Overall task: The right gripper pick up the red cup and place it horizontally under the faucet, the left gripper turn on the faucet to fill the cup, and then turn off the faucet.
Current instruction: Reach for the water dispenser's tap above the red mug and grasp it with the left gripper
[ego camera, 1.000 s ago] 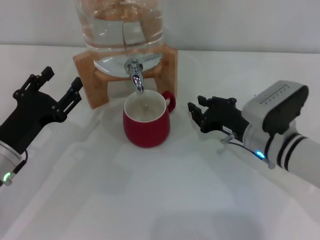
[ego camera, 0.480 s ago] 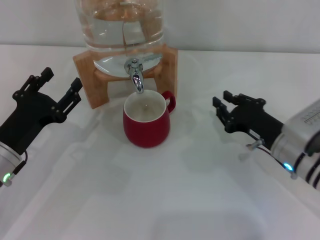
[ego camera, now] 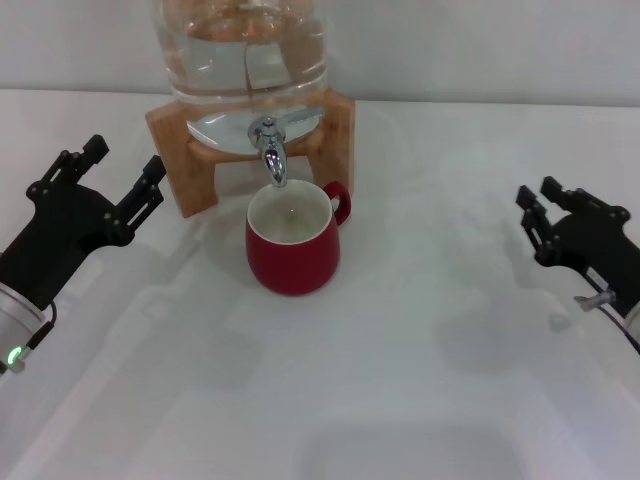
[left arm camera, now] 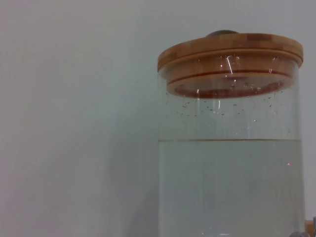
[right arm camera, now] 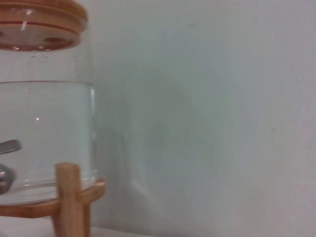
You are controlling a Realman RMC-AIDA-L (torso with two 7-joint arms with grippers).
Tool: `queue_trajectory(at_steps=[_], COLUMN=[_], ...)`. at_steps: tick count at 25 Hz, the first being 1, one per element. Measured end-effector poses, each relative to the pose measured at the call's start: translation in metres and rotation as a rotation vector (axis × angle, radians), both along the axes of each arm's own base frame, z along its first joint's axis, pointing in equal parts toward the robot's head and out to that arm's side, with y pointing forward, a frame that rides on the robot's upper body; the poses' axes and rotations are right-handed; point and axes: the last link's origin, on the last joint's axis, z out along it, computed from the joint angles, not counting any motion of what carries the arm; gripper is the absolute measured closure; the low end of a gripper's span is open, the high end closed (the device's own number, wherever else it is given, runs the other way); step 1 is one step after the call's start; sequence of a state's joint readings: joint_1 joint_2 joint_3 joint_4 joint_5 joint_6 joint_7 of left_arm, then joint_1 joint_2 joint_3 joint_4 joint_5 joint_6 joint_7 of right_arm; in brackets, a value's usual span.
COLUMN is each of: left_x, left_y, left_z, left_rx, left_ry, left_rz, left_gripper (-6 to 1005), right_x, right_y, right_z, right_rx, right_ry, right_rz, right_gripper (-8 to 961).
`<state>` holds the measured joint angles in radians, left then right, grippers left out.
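Under the faucet, the red cup was seen upright on the table. The left gripper was held open and the right gripper mostly closed, well apart from it.

The jar is cut off by the head view's top edge, so its lid and upper wall are out of that picture. In the left wrist view the jar runs off the bottom edge, hiding its base and the stand. In the right wrist view the jar is cropped at the left and top, and only a sliver of the faucet shows at the left edge. The stand is cut at the bottom. The right gripper has its arm cut off by the head view's right edge. Neither wrist view shows the cup.
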<state>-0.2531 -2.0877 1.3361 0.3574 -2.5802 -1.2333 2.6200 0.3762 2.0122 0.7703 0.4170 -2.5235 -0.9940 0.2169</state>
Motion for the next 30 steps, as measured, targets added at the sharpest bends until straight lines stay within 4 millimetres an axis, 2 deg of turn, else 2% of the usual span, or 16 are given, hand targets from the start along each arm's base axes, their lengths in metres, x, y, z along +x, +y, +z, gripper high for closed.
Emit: queue_trajectory(at_steps=[11, 16, 22, 25, 30], left_x=[0.002, 0.002, 0.002, 0.002, 0.003], left_y=[0.002, 0.002, 0.002, 0.002, 0.002], left_z=[0.000, 0.000, 0.000, 0.000, 0.000], left_rx=[-0.001, -0.002, -0.001, -0.001, 0.001], left_ry=[0.000, 0.000, 0.000, 0.000, -0.003], left_rz=[-0.008, -0.008, -0.006, -0.007, -0.012], left_gripper=[242, 242, 243, 243, 243], right_x=[0.008, 0.010, 0.012, 0.012, 0.012], right_y=[-0.003, -0.001, -0.002, -0.003, -0.004], right_z=[0.003, 0.002, 0.002, 0.003, 0.002], right_rx=[0.007, 0.001, 0.002, 0.004, 0.004], right_ry=[-0.009, -0.018, -0.020, -0.019, -0.014], right_rz=[-0.023, -0.031, -0.038, -0.037, -0.037], right_gripper=[657, 582, 453, 222, 138])
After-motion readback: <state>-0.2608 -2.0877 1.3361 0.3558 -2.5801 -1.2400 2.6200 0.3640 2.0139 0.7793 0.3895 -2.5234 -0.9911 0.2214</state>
